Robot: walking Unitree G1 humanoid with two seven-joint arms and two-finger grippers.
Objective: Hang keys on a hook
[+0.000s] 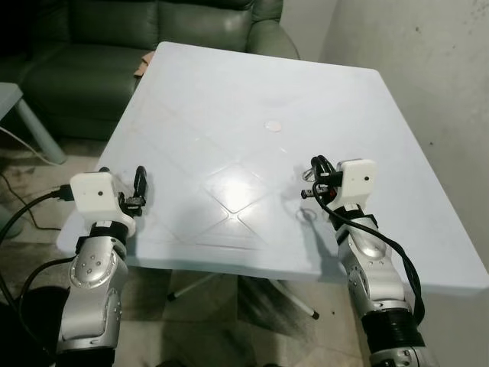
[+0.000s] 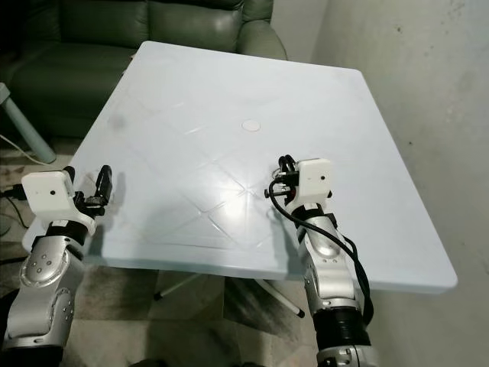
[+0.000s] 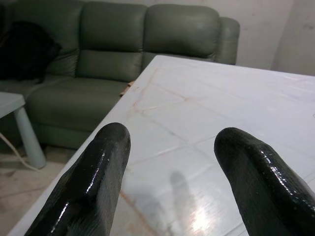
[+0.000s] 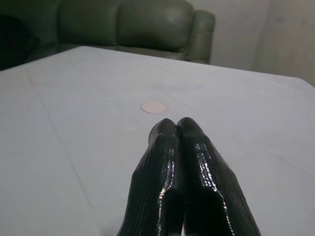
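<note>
Over the white table (image 1: 252, 107), left pincer (image 3: 170, 162) gapes apart, right pincer (image 4: 176, 129) pressed together.

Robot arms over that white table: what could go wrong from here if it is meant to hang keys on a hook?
The white table carries just a small round mark; I can make out no keys or hook, so the robot may search or grasp at nothing. The right gripper is shut, fingers pressed together, and must stay shut until the keys are hung. The left gripper is open near the table's left edge, where a low move could knock it.
</note>
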